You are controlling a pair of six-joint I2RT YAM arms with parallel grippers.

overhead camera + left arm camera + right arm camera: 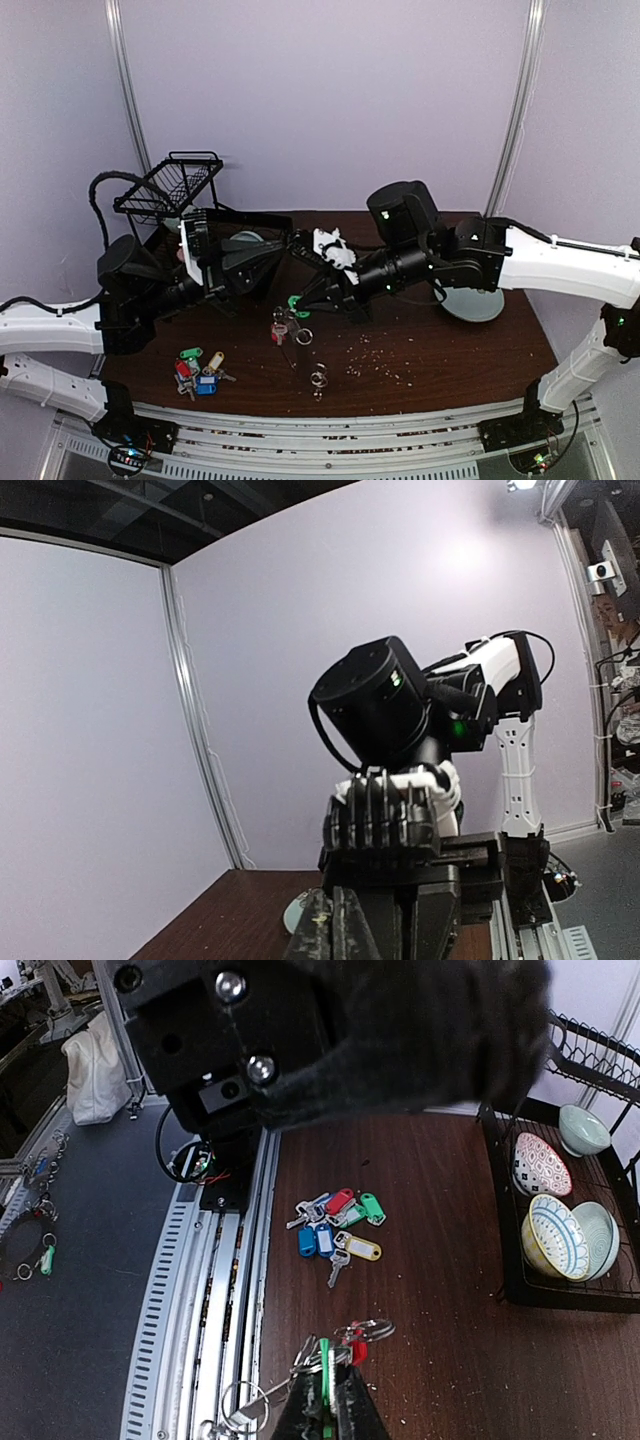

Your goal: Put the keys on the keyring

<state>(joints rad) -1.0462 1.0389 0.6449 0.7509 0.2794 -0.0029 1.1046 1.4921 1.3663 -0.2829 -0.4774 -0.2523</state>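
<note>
Several keys (335, 1228) lie loose in pile, well ahead of right gripper (326, 1400); most threading judged undone. Right gripper pinching green-tagged key (323, 1360), red tag (357, 1350) and wire rings (372, 1330) dangling beside tips. Left gripper (385, 815) pressed together, contents unclear.

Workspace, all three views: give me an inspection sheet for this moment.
Surface: dark wood table, pale specks scattered near the middle.
Job's things: loose keys with green, red, blue and yellow tags lie piled near the left arm; a green-tagged key hangs above the table with a red tag and wire rings; keyring not made out.
Clutter: black wire rack holding bowls; pale green plate; small rings lying loose.
Grippers: right gripper jaws shut on the green-tagged key; left gripper jaws shut, nothing seen in them.
Cables: black cable looped behind the left arm.
Surroundings: lilac walls, metal uprights.
</note>
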